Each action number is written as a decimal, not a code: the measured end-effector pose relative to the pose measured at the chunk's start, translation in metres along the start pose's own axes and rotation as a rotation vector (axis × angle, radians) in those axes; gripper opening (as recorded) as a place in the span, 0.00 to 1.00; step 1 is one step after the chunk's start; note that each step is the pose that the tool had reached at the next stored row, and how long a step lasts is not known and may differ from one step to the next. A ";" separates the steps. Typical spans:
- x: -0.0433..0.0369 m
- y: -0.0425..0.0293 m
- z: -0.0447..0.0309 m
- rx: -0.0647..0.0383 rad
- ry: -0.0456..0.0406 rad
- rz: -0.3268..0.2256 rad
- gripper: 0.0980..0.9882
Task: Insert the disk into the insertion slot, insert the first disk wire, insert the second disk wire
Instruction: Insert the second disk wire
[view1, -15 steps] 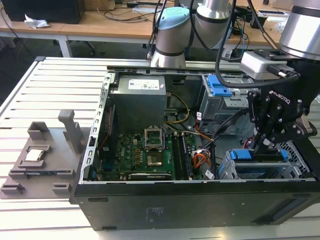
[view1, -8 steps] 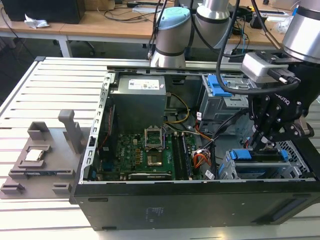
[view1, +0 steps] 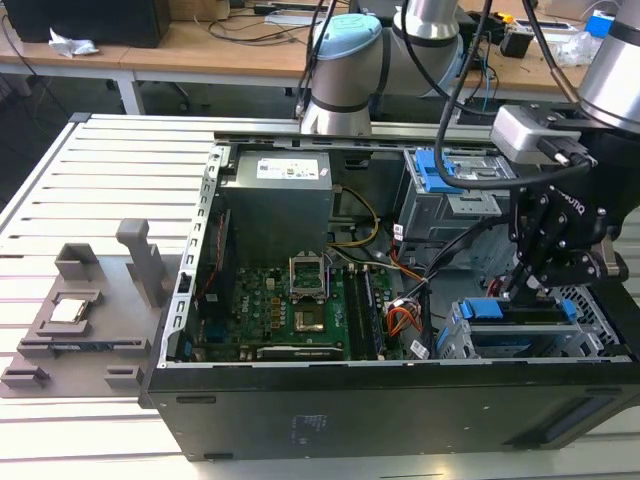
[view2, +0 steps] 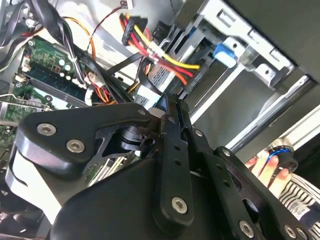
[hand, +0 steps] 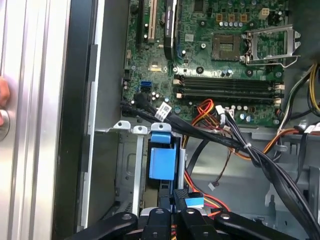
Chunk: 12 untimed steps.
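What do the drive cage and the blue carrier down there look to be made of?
The insertion slot looks like bare sheet metal: silver-grey, dull sheen, folded edges. The disk shows its carrier, which looks like moulded plastic: bright blue, smooth, slightly glossy. The gripper hangs over it.

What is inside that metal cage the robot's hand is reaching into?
A blue-framed disk sits in the insertion slot, with the hand right above it. The hand covers the disk's rear end, so any plugged wires there cannot be seen.

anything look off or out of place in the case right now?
A person's hand shows in the second wrist view, close beside the gripper linkage. Otherwise nothing stands out: the disk sits level in the insertion slot, under the gripper.
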<state>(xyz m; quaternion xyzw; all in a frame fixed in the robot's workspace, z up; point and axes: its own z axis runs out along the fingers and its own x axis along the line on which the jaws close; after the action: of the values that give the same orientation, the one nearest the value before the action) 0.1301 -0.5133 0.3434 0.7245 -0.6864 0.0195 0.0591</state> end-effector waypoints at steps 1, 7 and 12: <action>0.0004 -0.0010 0.0002 -0.001 -0.0030 0.002 0.06; 0.0057 -0.0036 0.0018 -0.003 -0.0129 0.003 0.06; 0.0050 -0.0041 0.0021 -0.002 -0.0179 0.002 0.06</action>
<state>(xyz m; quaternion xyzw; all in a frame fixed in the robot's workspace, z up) 0.1344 -0.5183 0.3416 0.7238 -0.6878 0.0123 0.0538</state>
